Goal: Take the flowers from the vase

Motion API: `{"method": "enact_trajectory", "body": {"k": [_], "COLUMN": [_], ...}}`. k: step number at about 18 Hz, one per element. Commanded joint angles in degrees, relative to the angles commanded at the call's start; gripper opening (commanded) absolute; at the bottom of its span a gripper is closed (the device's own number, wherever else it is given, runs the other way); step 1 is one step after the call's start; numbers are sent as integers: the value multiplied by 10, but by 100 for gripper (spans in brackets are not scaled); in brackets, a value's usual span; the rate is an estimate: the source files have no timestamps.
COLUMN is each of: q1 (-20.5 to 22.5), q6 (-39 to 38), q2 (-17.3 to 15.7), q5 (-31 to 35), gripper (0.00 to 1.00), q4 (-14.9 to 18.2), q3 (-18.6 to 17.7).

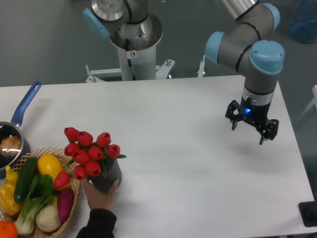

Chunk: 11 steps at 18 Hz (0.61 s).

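Note:
The flowers (88, 150), a bunch of red tulip buds with green leaves, stand in the vase (110, 175), a short dark grey ribbed cylinder at the front left of the white table. A human hand (100, 194) holds the vase from below. My gripper (251, 131) hangs open and empty above the right side of the table, far to the right of the flowers, fingers pointing down.
A wicker basket (74, 191) of vegetables sits at the front left corner, just left of the vase. A blue-handled steel pan (14, 130) sits at the left edge. The robot's base column (134, 42) stands behind the table's back edge.

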<state>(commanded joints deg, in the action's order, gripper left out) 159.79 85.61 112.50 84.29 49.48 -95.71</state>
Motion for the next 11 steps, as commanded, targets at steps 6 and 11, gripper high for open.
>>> {"method": "enact_trajectory", "body": {"k": [6, 11], "q1": [-1, 6], "q6": [-2, 0], "q2": [0, -4], "q5": [-2, -56], "gripper": [100, 100], "q4": [-1, -2], "q3": [-4, -37]}}
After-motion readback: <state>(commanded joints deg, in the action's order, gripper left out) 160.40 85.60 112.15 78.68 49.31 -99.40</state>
